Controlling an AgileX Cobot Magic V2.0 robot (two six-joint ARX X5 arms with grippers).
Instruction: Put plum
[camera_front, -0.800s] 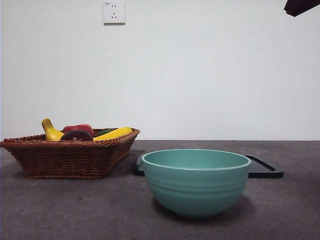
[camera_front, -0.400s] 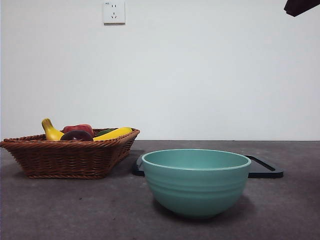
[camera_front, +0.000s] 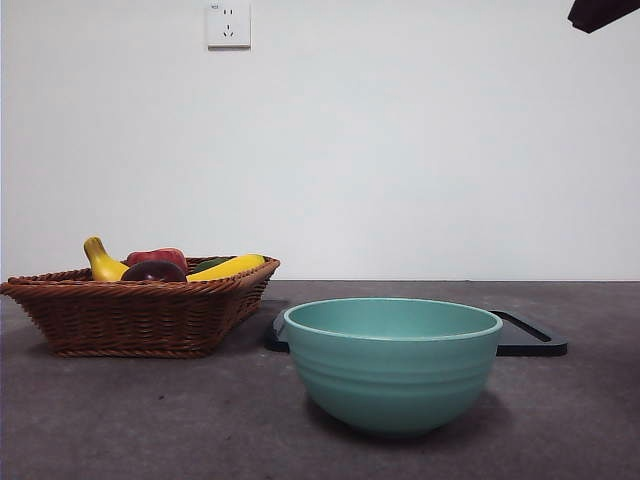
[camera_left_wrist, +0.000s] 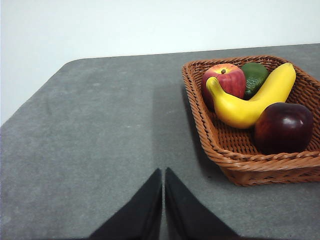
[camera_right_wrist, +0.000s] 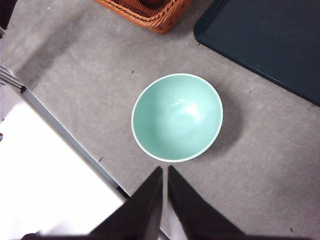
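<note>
The brown woven wicker basket (camera_left_wrist: 260, 150) is sitting ahead of the left gripper (camera_left_wrist: 163, 172) and off to one side, with bare grey table (camera_left_wrist: 100, 135) directly in front of the jaws. The empty teal ceramic bowl (camera_right_wrist: 177, 116) is lying just ahead of the right gripper (camera_right_wrist: 164, 170), which is hanging high above it. The glossy dark maroon plum (camera_left_wrist: 283, 127) is resting in the basket's near corner, touching the yellow banana (camera_left_wrist: 250, 102). Both grippers are clenched and holding nothing. The left arm looks nearer the plum; being round, it sets no grasp axis.
</note>
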